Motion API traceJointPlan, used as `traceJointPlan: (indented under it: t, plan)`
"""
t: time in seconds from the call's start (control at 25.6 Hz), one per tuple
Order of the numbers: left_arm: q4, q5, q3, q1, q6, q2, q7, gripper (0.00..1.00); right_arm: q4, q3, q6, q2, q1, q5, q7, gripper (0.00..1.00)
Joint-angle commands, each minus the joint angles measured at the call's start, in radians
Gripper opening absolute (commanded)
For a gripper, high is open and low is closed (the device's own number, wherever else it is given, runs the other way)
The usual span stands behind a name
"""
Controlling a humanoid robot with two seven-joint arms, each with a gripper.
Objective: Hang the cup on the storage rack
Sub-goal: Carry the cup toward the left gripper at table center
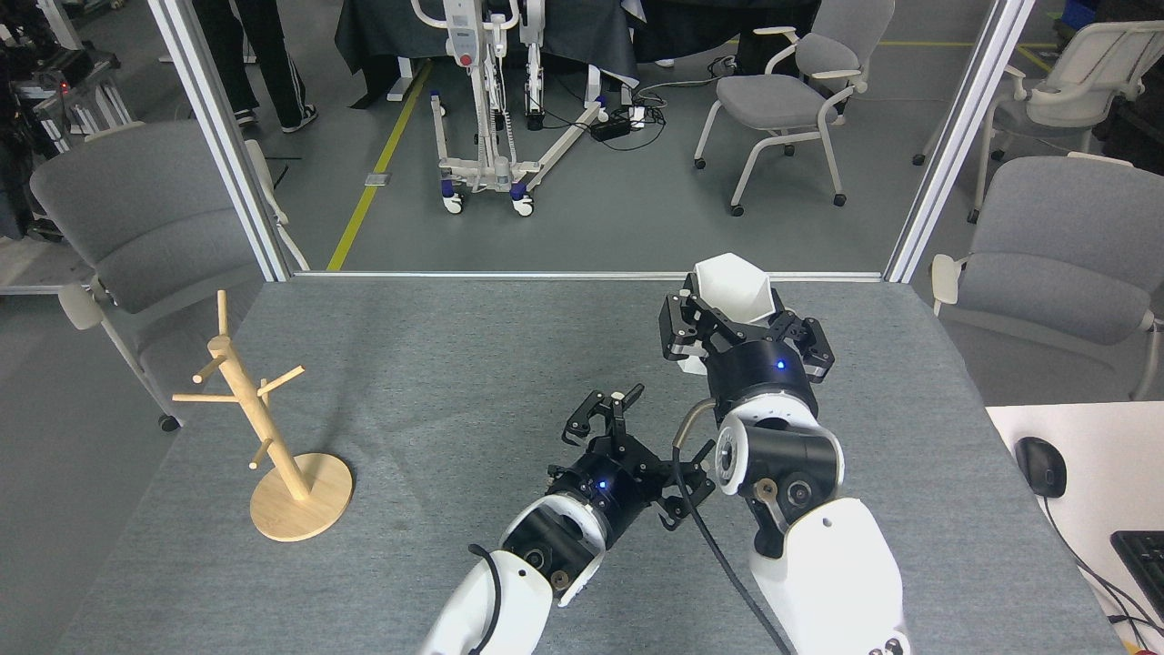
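My right gripper [727, 338] is clamped on the cup [727, 293], held above the table's [473, 364] far side, well apart from the rack [264, 428] at left. My left gripper [627, 435] hangs spread and empty. I can't see the handle hole, I think; I'd turn it toward a peg [280, 379] before approaching.

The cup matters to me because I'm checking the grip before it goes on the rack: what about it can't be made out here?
- Head view: the cup shows only its open rim; the right hand hides its lower body.
- Its handle and hole are hidden behind that hand.
- Whether the fingers press the cup's wall or handle cannot be told.
- The rack is fully visible, far left.
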Motion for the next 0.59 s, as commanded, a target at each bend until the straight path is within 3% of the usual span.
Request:
traceJointPlan:
  t: [0.0, 0.23, 0.55]
  plan:
    - [0.003, 0.0, 0.041, -0.027, -0.001, 0.012, -0.002, 0.99, -0.003, 0.027, 0.068, 0.023, 0.008, 0.078, 0.031, 0.38]
    - [-0.037, 0.0, 0.055, -0.007, -0.001, 0.047, 0.0, 0.99, 0.007, 0.065, 0.08, 0.034, 0.008, 0.087, 0.054, 0.38]
    - [-0.092, -0.001, 0.05, -0.001, -0.003, 0.038, -0.004, 0.99, 0.012, 0.068, 0.08, 0.055, 0.019, 0.087, 0.054, 0.38]
